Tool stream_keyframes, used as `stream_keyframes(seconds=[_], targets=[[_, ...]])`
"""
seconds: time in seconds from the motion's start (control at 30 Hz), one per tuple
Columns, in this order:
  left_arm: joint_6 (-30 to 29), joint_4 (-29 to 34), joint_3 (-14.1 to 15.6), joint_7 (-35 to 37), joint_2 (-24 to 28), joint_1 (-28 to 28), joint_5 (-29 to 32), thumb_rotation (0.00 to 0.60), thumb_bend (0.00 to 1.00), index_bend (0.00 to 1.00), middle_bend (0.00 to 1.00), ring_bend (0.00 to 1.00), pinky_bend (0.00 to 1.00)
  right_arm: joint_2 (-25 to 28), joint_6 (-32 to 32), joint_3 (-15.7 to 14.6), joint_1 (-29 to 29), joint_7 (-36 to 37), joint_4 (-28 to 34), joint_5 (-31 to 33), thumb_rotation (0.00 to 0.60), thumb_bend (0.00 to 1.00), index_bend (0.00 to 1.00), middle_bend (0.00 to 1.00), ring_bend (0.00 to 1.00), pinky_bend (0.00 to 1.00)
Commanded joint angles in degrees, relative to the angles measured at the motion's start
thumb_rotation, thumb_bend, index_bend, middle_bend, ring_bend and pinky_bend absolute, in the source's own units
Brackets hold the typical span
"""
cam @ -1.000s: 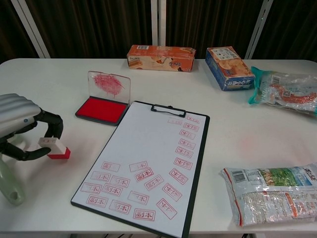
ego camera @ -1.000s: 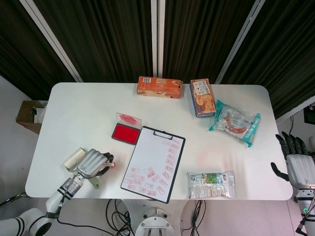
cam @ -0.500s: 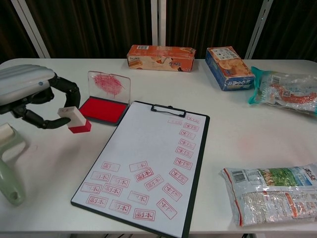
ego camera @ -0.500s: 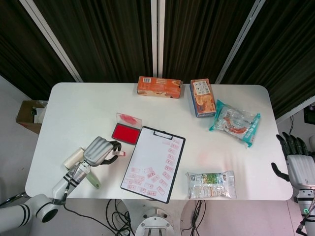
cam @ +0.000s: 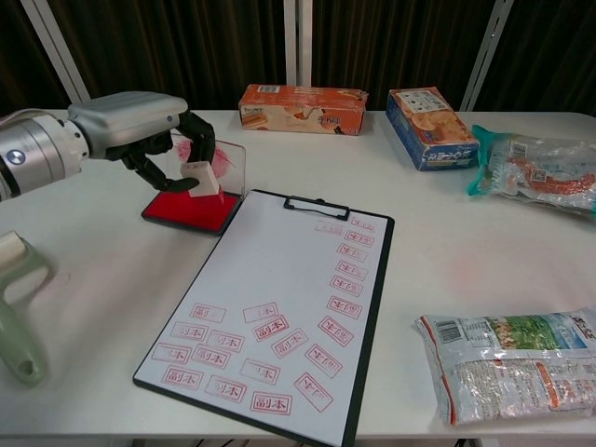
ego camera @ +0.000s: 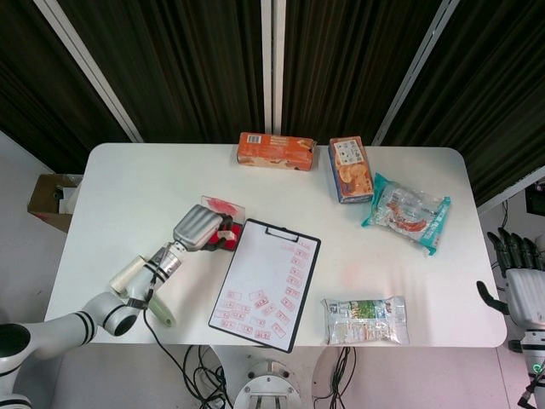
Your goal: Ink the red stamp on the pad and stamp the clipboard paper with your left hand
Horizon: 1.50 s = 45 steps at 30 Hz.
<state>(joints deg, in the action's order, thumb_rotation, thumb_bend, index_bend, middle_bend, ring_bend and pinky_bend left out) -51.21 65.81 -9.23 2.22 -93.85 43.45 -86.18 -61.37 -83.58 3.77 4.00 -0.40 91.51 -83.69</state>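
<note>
Clipboard paper [cam: 270,279] lies near, middle of tabletop [cam: 447,233], many red marks on it.
Farther left, our left hand [cam: 140,126], fingers pinching red stamp [cam: 202,179], holds it just above ink pad [cam: 186,209].
We judge inking step.
Next: press on pad, lift, move right, press on bare paper.
Right hand [ego camera: 521,294] idle, fingers apart.

Bright, even light from overhead, flat across the white table [ego camera: 128,183], close to washed out in the head view. Only soft, short shadows under the boxes, the snack bags and the clipboard [cam: 279,307]. Dark curtains [ego camera: 187,68] behind, almost without detail. Faint sheen on the clear lid of the ink pad [cam: 209,158]. Reasonably sharp throughout; slight motion blur on the left hand [cam: 140,121]. Mild stretching toward the edges in the chest view.
</note>
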Motion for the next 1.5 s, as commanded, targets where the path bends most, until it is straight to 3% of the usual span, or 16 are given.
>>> stream_keyframes(seconds=[0.03, 0.77, 1.5], targets=[[1.6, -2.9, -0.1, 1.9, -1.1, 1.3, 1.3, 0.600, 0.43, 0.65, 0.66, 1.00, 1.00, 0.3, -0.4, 0.1, -0.2, 0.2, 0.2, 0.0, 0.600, 0.24, 0.00, 0.00, 0.00, 0.00], [3.1, -13.5, 2.1, 6.4, -5.8, 3.6, 3.1, 0.600, 0.44, 0.66, 0.68, 1.00, 1.00, 0.3, 0.5, 0.1, -0.3, 0.8, -0.4, 0.6, 0.600, 0.24, 0.00, 0.00, 0.00, 0.00], [3.3, -16.0, 2.9, 9.6, -7.1, 4.3, 3.8, 0.600, 0.44, 0.67, 0.69, 1.00, 1.00, 0.0, 1.3, 0.0, -0.1, 1.1, -0.9, 0.7, 0.600, 0.25, 0.00, 0.00, 0.00, 0.00]])
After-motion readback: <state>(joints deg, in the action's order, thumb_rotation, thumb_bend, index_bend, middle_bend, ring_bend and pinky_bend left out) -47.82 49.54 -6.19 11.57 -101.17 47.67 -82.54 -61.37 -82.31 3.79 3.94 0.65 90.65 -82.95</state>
